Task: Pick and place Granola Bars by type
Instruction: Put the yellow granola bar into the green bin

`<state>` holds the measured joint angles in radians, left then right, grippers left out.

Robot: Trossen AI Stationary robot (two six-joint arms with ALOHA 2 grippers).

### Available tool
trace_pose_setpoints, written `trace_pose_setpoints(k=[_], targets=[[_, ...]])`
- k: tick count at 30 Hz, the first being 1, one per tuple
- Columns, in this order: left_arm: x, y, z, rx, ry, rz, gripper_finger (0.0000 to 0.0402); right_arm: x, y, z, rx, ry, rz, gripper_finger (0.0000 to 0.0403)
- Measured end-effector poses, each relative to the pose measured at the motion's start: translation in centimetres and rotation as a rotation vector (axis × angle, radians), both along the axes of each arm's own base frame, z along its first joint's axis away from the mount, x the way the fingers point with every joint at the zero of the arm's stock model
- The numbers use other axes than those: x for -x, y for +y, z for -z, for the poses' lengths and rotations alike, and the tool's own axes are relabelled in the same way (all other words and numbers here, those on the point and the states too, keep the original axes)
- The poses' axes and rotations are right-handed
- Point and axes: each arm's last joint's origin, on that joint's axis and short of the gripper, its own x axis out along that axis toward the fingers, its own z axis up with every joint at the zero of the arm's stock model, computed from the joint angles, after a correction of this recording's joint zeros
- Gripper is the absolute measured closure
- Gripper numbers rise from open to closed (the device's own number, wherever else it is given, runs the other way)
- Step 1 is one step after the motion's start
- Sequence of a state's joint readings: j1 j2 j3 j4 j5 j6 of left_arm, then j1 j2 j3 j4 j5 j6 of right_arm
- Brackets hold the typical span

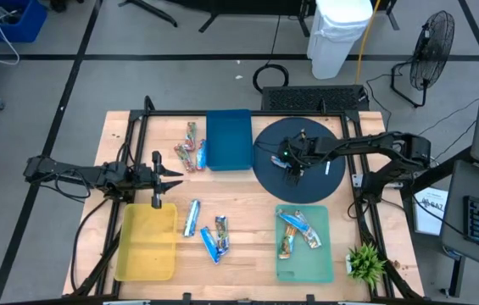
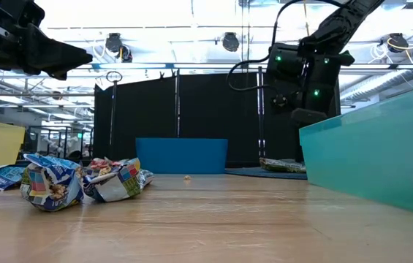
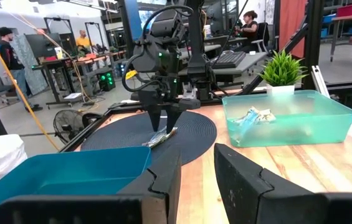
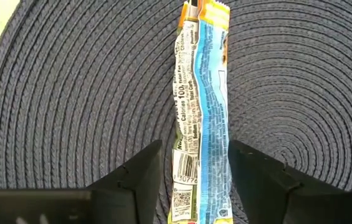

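A blue-and-white granola bar with an orange end (image 4: 202, 106) lies flat on the round dark mat (image 1: 307, 182). My right gripper (image 4: 194, 149) is open above it, pointing down, with one finger on each side of the bar; the left wrist view shows the right gripper (image 3: 165, 124) low over the bar (image 3: 160, 138). My left gripper (image 1: 174, 175) is open and empty, held above the table near the left edge. Reddish bars (image 1: 190, 152) lie beside the blue tray (image 1: 228, 140). Blue bars (image 1: 205, 229) lie on the bare wood. More bars (image 1: 297, 230) are in the green tray (image 1: 305, 263). My right gripper comes at the bar on the mat from above, pointing down, its fingers (image 4: 141, 168) across the bar's width near one end (image 4: 191, 180). The bar lies flat on the mat. Whether the fingers touch its edges, I cannot tell.
A yellow tray (image 1: 147, 246) sits at the near left. A small potted plant (image 1: 364, 263) stands by the green tray's right side. The table's black frame rails (image 1: 137, 127) run along its edges. People and desks show in the room beyond.
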<state>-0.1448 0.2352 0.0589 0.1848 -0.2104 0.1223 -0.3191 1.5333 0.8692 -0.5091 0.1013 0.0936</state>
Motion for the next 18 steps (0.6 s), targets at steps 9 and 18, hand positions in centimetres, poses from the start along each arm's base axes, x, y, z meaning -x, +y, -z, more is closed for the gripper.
trace_pose_setpoints(k=[9, 18], targets=[[0.0, 0.0, 0.0, 0.0, 0.001, 0.0, 0.03, 0.8, 0.2, 1.5, 0.005, -0.009, 0.002, 0.023], [0.0, 0.0, 0.0, 0.0, 0.001, -0.001, 0.03, 0.9, 0.2, 1.7, 0.002, -0.007, 0.009, 0.0244]])
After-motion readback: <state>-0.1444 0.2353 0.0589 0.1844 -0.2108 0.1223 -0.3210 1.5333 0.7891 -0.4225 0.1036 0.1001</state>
